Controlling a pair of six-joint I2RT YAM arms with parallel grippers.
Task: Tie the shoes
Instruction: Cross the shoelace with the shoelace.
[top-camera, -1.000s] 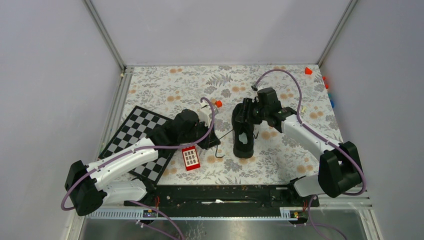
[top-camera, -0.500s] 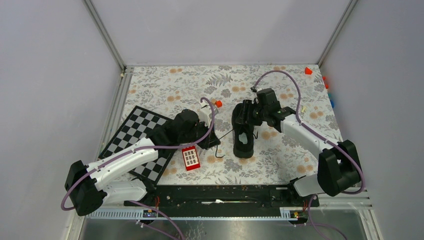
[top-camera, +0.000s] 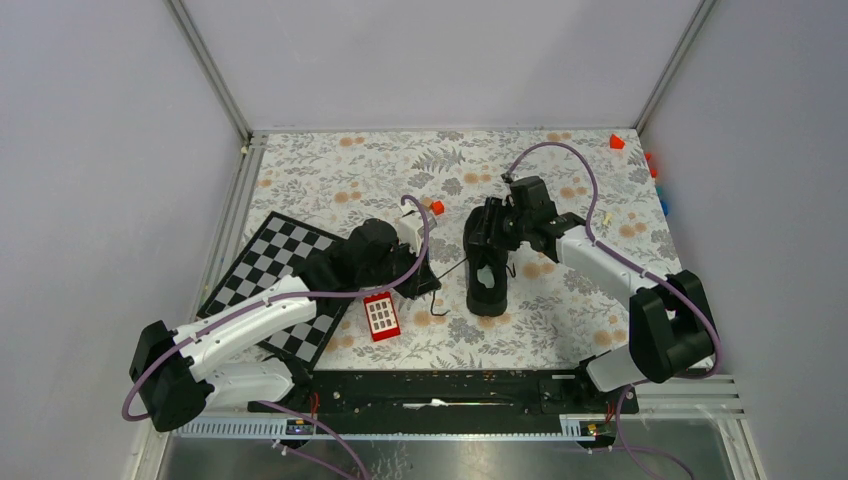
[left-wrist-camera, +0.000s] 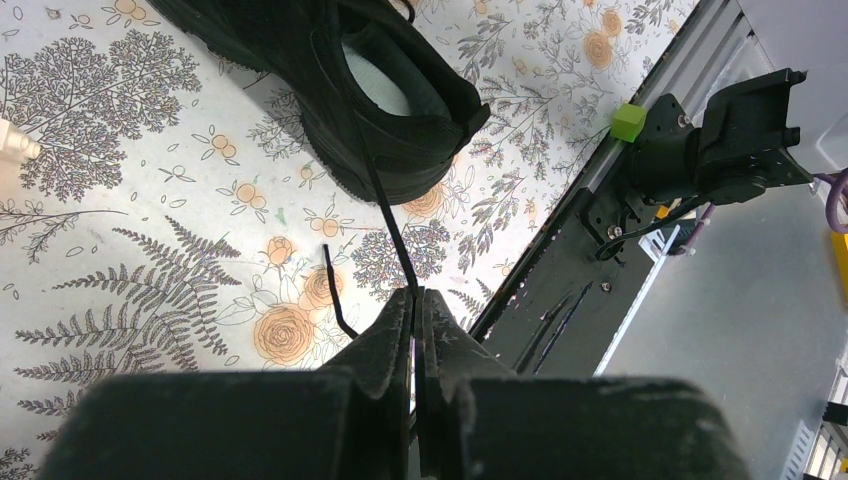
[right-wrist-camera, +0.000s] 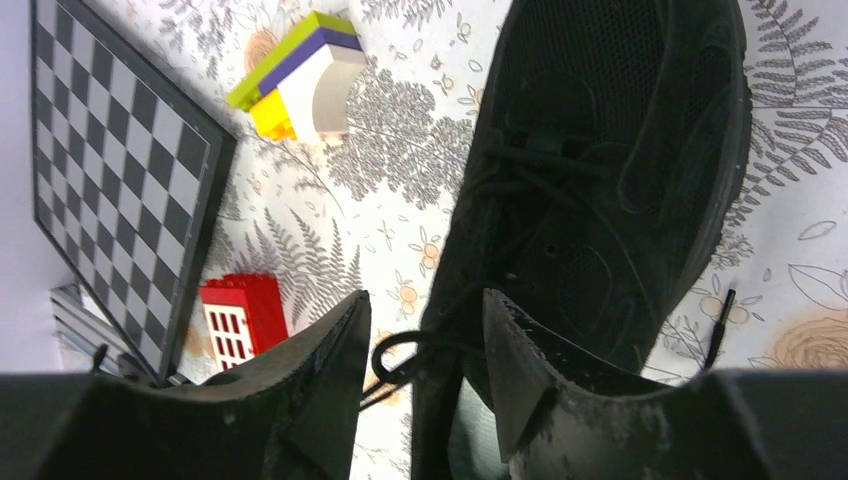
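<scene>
Black sneaker (top-camera: 487, 265) is lying mid-desk (top-camera: 330, 170), toe pointing away, right of the checkerboard (top-camera: 270, 270). The left hand (left-wrist-camera: 415, 300) is pinching a thin lace (left-wrist-camera: 385, 210) running straight from the sneaker. The right hand (right-wrist-camera: 420, 330) is hovering spread over the lacing, straddling a lace loop.

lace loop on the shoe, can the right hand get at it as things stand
Probably yes. The right hand is open just above the shoe, and in its wrist view the lace loop shows between its fingers, with nothing blocking the way.
</scene>
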